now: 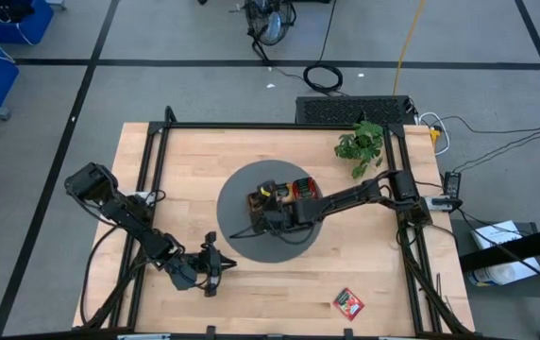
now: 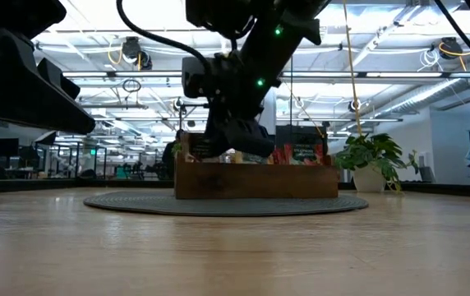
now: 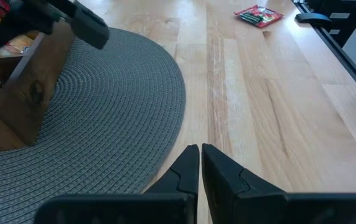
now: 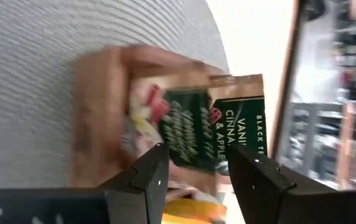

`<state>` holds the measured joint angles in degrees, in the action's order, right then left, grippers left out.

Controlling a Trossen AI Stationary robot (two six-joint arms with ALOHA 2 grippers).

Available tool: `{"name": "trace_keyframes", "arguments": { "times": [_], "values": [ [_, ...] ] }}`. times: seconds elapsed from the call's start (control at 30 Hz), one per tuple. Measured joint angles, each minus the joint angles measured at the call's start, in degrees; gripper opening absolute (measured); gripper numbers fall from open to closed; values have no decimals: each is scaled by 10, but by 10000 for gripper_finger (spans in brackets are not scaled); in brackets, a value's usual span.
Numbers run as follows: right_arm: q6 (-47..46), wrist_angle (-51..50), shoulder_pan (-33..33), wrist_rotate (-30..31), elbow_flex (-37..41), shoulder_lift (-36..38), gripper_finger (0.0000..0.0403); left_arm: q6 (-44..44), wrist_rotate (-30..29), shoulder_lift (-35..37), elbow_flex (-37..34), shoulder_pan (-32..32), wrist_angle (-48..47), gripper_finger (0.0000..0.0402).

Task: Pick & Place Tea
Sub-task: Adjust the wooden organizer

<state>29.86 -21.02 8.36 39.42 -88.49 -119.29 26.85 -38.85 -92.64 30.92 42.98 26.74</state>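
Several tea sachets (image 4: 184, 134) upright in wooden tray (image 2: 255, 179) on round grey mat (image 1: 237, 203), mid-worktop (image 1: 383, 269); nearest one dark green, reading "VANI… CINNA… & APPLE", "BLACK T…". Right tool (image 4: 193, 171) above them, parted, empty. One red sachet (image 1: 348, 302) alone near worktop edge. Left tool (image 3: 200, 165) pinched closed, empty, beside mat.

Light wooden bench (image 1: 364, 269) of butcher-block planks, bordered by a black metal frame (image 1: 279, 126). At its centre lies a round grey woven mat (image 1: 242, 236), flat on the boards. A long brown wooden tray (image 2: 255, 181) stands on the mat, right of the mat's centre in the high view, holding upright sachets. One red tea sachet (image 1: 348, 302) lies flat on the bare boards near the right front corner, well apart from the mat. A small potted green plant (image 1: 361, 144) stands at the far right of the bench, beside the frame.
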Motion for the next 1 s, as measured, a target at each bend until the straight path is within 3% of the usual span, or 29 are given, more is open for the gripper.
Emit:
{"name": "trace_keyframes", "arguments": {
  "times": [0.37, 0.53, 0.7, 0.9, 1.0],
  "values": [
    [-28, -32, 31, 3, 0, 82, 153, 4, 0, 0, 0, 0, -3, 24],
    [-99, -91, 55, -66, 0, 168, 144, 8, 2, 0, 0, 2, -10, 24],
    [-233, -191, 75, -80, 12, 262, 112, 45, -2, 0, 0, 2, -10, 24],
    [-333, -161, 117, -84, 177, 373, 12, 117, -31, 0, 0, -11, -10, 24],
    [-391, -82, 126, -79, 286, 427, 11, 181, -44, -3, 0, -36, -16, 24]
  ]
}}
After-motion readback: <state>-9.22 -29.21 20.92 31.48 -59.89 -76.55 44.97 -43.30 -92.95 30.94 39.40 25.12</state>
